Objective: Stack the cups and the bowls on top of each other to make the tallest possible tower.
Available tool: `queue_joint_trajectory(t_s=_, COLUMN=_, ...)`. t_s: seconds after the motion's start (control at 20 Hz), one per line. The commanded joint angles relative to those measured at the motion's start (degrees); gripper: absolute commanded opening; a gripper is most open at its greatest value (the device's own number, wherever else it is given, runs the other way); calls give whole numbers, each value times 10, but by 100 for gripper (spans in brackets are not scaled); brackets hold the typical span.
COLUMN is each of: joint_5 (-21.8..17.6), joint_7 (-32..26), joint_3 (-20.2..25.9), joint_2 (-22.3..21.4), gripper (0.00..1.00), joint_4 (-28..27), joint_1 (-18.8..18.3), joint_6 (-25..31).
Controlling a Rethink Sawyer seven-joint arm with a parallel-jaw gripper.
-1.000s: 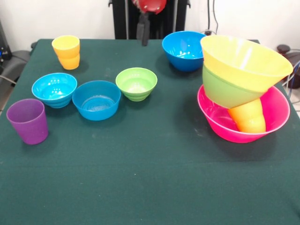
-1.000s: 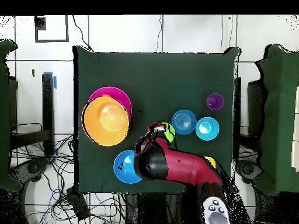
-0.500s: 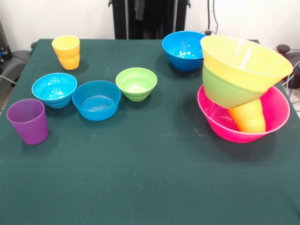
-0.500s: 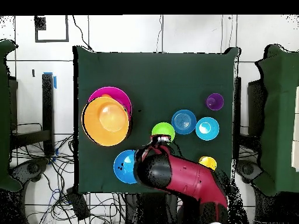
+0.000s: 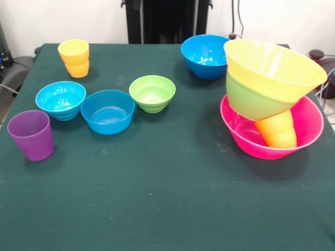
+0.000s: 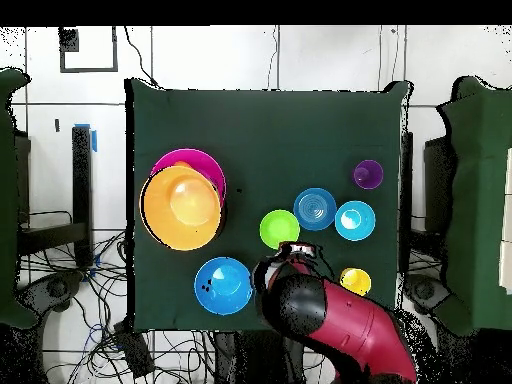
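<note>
Tower [image 5: 272, 99] leans at table's three o'clock in the front view; gripper [image 6: 297, 250] grip state cannot be told overhead.

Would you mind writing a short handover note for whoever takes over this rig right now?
Gripper: arm drawn back near the base; open or shut cannot be told.
Tower: large pink bowl as base, orange cup in it, green bowl then large orange bowl on top, leaning.
Loose on the table: medium blue bowl, small green bowl, small blue bowl, cyan bowl, yellow cup, purple cup.
Done: four pieces stacked. Left: six pieces to add.
</note>
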Motion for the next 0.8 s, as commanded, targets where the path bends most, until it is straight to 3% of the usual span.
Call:
queue_joint_trajectory(t_s=0.05, joint_5=29, joint_7=8, joint_3=66, joint_2=21, gripper=100, joint_4=82, joint_1=-9, joint_6=-28)
queue_joint_trajectory(t_s=0.3, joint_5=47, joint_7=21, joint_3=108, joint_2=51, gripper=100, joint_4=110, joint_1=-15, joint_6=-100)
queue_joint_trajectory(t_s=0.8, joint_5=47, joint_7=36, joint_3=125, joint_2=80, gripper=100, joint_4=122, joint_1=-17, joint_6=-154)
